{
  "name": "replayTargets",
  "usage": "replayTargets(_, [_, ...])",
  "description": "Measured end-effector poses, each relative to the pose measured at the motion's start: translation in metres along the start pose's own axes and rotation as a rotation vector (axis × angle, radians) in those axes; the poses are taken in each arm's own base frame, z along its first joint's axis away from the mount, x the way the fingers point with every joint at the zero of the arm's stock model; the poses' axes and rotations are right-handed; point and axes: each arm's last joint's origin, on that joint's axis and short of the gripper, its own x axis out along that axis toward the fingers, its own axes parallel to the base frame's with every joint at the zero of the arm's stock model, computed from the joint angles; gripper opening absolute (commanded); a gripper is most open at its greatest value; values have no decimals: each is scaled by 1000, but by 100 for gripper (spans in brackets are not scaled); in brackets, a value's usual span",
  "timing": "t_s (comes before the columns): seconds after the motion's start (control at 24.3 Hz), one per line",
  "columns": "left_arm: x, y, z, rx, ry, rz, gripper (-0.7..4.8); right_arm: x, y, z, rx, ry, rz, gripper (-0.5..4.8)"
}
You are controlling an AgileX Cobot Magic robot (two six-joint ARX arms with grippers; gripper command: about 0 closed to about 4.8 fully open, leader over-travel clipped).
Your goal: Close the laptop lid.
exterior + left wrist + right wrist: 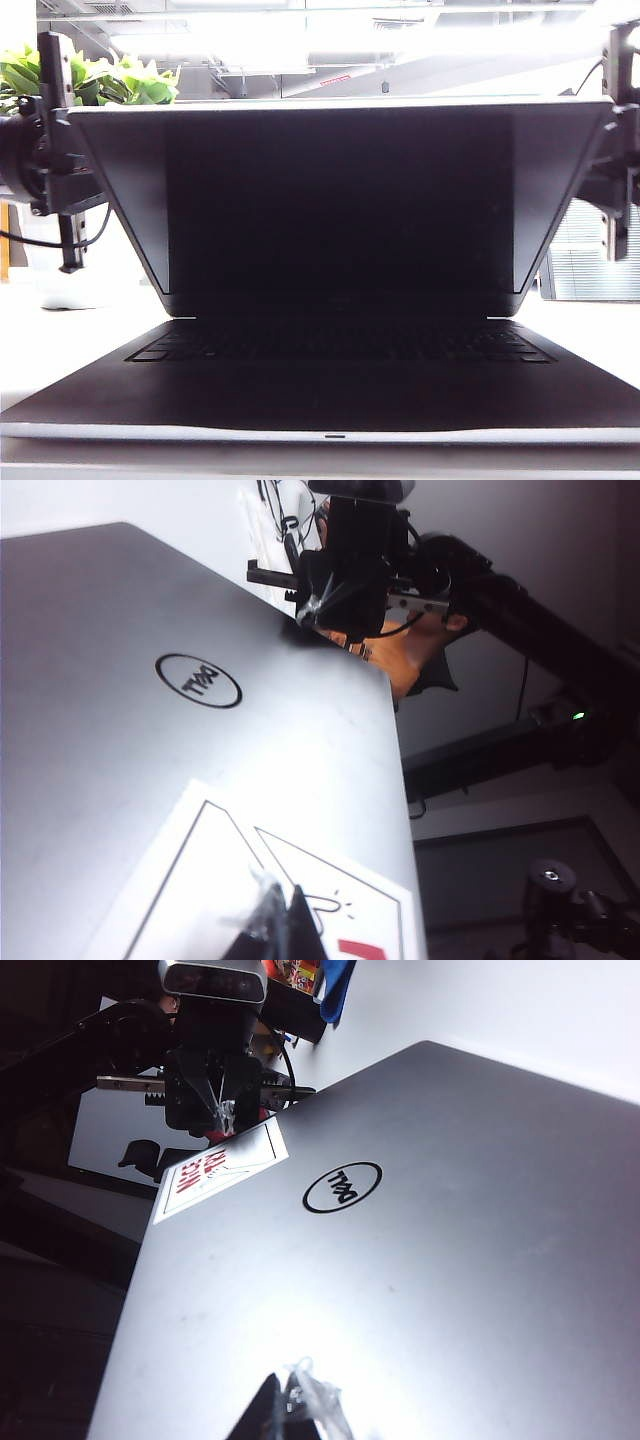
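We start at the left gripper: in the left wrist view only its fingertips show, close together and lying against the silver outside of the laptop lid, on the white sticker. They pinch nothing; they are fully shut. The right wrist view sees this same gripper from across the lid, tips on the sticker's corner.

The right gripper sits likewise at the other upper corner, its tips touching the bare silver of the lid, well away from the round Dell logo. They are fully together.

In the exterior view both grippers stand behind the lid's top corners, left and right. The lid's black screen faces us, tilted forward over the keyboard. The laptop fills the middle of the white table, lid still open. A green plant stands behind, at the left.
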Motion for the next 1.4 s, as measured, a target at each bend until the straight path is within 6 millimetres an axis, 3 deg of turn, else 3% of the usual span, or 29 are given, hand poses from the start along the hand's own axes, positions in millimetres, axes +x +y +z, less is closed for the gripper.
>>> replayTargets(0.29, [3,21,-41,-113,23,15,-5,5,-19,-44,110,23,18,-1])
replayTargets(0.62, [4,28,-57,-148,44,50,-5,7,-26,-63,192,72,-59,-1])
replayTargets(0.95, [7,38,-69,-219,145,258,-5,12,-27,-67,203,136,-162,-1])
replayTargets(1.4, [9,39,-65,-246,124,241,-5,11,-29,-62,212,147,-242,-1])
